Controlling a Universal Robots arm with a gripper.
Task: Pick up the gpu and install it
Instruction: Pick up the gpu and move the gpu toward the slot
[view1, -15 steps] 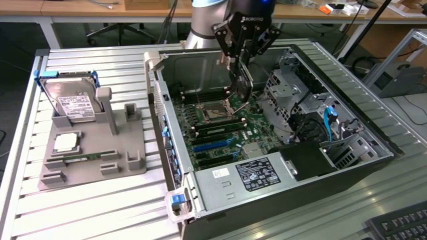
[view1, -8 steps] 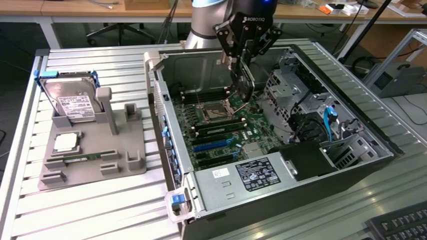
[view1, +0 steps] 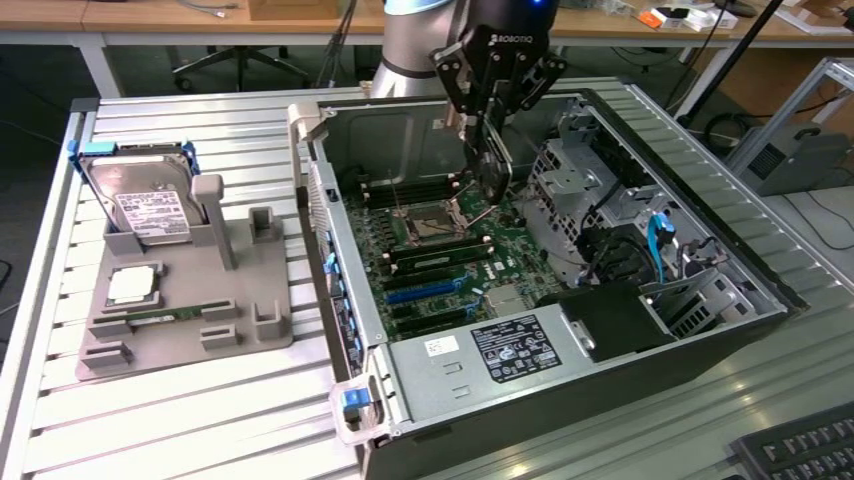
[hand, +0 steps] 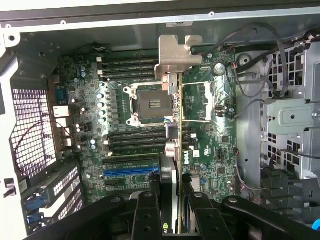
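My gripper (view1: 487, 115) hangs over the open computer case (view1: 747, 270), shut on the gpu (view1: 491, 165). The card hangs upright and edge-on below the fingers, above the motherboard (view1: 447, 250) near the empty CPU socket (view1: 430, 226). In the wrist view the gpu (hand: 178, 125) is a thin vertical edge. Its silver end bracket (hand: 175, 55) points toward the top of that view. The black fingers (hand: 147, 212) of the gripper (hand: 175, 212) clamp it on both faces. The blue expansion slot (hand: 131, 170) lies beside the card, nearer the power supply end. The card is clear of the board.
A grey fixture tray (view1: 187, 320) on the exterior view's left holds a silver hard drive (view1: 147, 205), a CPU (view1: 131, 286) and a memory stick (view1: 154, 318). Inside the case are a power supply (view1: 514, 350), drive cage (view1: 587, 190) and cables (view1: 657, 245). A keyboard (view1: 801, 450) lies at the front right.
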